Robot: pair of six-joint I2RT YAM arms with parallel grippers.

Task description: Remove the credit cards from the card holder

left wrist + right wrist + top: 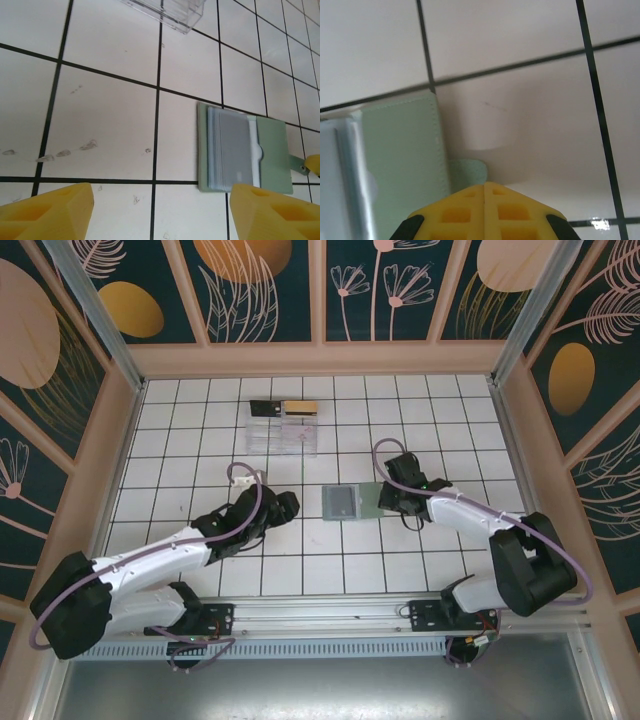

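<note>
The card holder (368,502) lies open on the tiles at mid-table, grey-green, with a stack of credit cards (340,503) tucked in its left panel, the top one grey. In the left wrist view the card holder (272,155) and the credit cards (230,152) sit just ahead of my right finger. My left gripper (288,506) (160,212) is open, a little left of the holder, with nothing between its fingers. My right gripper (392,502) (485,192) is shut, its tips over the holder's small tab (467,172) at the right edge.
A clear plastic box (283,430) (170,10) stands further back, with a tan-gold card (300,407) and a dark piece (263,407) at its far edge. Low walls ring the white tiled floor (200,450).
</note>
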